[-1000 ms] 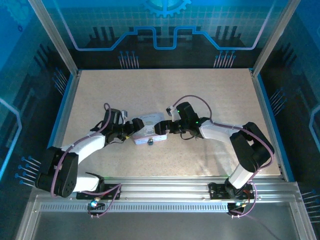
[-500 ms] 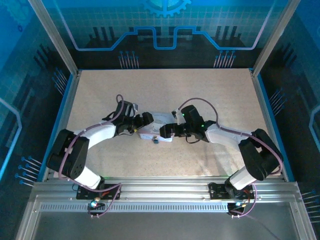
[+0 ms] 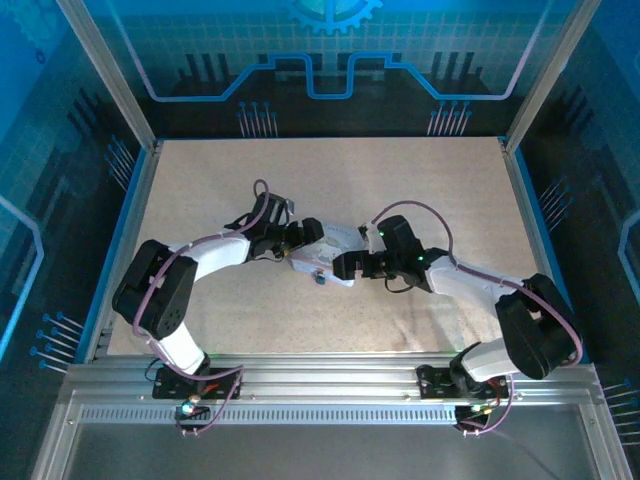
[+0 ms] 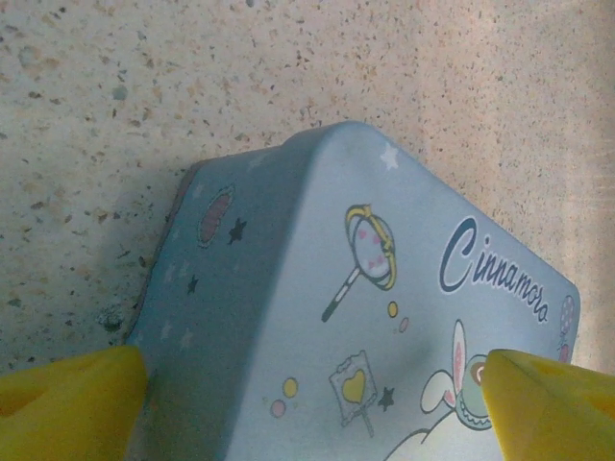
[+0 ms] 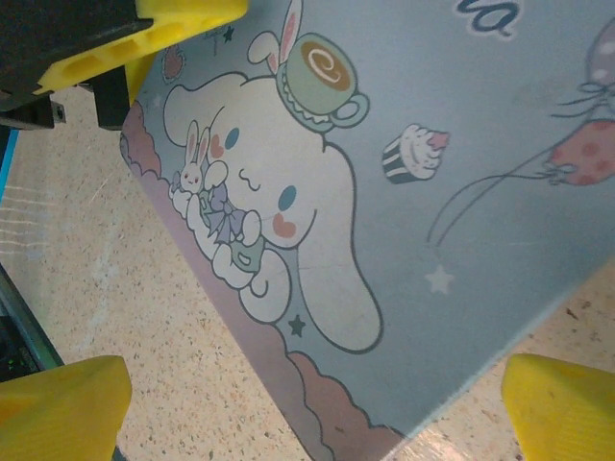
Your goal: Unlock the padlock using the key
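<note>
1. Light blue cartoon tin (image 4: 365,288) sits mid tabletop (image 3: 400,180), with one claw at each end.
2. Left claw (image 4: 307,403) is at the tin's left end. Its yellow fingers (image 4: 67,403) are spread wide, one by the tin's side wall and the other over the lid, clamping nothing.
3. Right claw (image 5: 307,403) is at the tin's right end, also wide open and holding nothing. A corner of the tin lies between its fingers.
4. Padlock (image 3: 318,277) is a tiny blue speck at the tin's near edge, between the two claws. Its detail is too small to tell.
</note>
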Controlling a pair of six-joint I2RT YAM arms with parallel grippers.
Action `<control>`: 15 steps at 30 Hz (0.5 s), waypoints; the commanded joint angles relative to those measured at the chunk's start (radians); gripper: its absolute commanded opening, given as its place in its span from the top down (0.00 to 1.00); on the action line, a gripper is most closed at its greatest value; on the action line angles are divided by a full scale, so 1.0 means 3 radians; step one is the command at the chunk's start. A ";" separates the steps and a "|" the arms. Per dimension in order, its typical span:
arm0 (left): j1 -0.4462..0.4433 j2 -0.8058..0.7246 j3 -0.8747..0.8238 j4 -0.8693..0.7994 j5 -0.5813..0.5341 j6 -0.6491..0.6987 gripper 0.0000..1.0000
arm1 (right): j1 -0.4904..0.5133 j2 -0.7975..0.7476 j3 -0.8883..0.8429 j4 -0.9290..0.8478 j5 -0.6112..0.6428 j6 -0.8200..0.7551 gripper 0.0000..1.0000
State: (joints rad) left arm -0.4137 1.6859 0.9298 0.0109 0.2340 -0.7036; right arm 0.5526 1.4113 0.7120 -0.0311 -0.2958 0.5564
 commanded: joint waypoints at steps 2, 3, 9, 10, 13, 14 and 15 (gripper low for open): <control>-0.0027 -0.0098 0.0131 -0.0134 -0.0249 0.0109 0.05 | -0.0077 -0.0135 -0.0055 -0.0155 0.0079 -0.0075 0.00; -0.0022 -0.0124 0.0139 -0.0180 -0.0308 0.0123 0.04 | -0.0092 -0.0151 -0.0057 -0.0193 0.0106 -0.0082 0.00; -0.0012 -0.0446 0.0068 -0.0407 -0.0586 0.0243 0.02 | -0.0159 -0.0414 -0.0114 -0.0481 0.0423 -0.0174 0.00; -0.0012 -0.0530 0.0018 -0.0411 -0.0614 0.0253 0.02 | -0.0181 -0.0473 -0.0131 -0.0535 0.0466 -0.0202 0.00; -0.0012 -0.0868 -0.0196 -0.0381 -0.0642 0.0269 0.02 | -0.0382 -0.0659 -0.0206 -0.0693 0.0452 -0.0290 0.00; -0.0011 -0.0981 -0.0273 -0.0381 -0.0642 0.0265 0.02 | -0.0497 -0.0707 -0.0236 -0.0731 0.0376 -0.0306 0.00; -0.0012 -0.1095 -0.0345 -0.0379 -0.0636 0.0249 0.02 | -0.0615 -0.0743 -0.0268 -0.0754 0.0291 -0.0315 0.00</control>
State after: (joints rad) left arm -0.4152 1.4380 0.8806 -0.0742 0.0742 -0.6510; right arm 0.4370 1.2224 0.6609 -0.1818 -0.1940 0.4957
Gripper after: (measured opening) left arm 0.979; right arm 0.997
